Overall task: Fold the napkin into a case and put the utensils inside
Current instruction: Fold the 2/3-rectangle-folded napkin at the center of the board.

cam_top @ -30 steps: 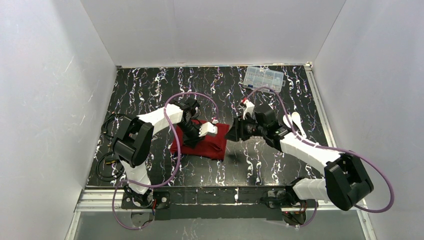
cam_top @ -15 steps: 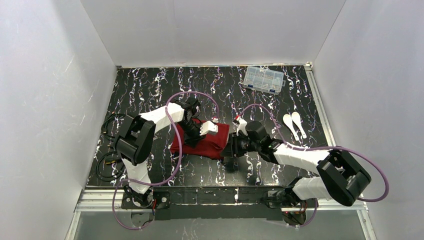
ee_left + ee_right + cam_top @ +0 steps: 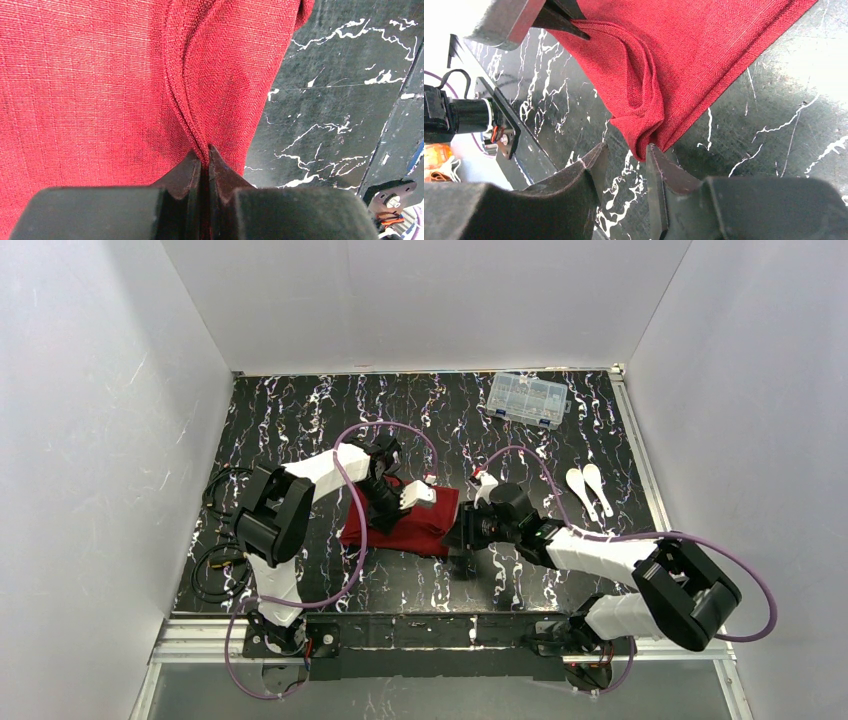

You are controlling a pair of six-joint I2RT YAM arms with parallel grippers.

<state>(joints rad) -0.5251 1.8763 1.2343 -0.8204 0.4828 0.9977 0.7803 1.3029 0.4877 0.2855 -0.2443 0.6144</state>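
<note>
Mid-table: 1 red napkin (image 3: 410, 528), folded in layers. 2 white utensils (image 3: 590, 488) lie side by side on the black marbled table (image 3: 300, 410), well right of the napkin and not inside it. 1 clear compartment box (image 3: 527, 398) sits at the back, right of centre; contents too small to tell. Left gripper (image 3: 204, 155) reaches in from the left, jaws pinched tight on a raised fold of the napkin. Right gripper (image 3: 626, 148) sits low at the napkin's near right corner, jaws partly apart, tips either side of that corner, not clamped.
</note>
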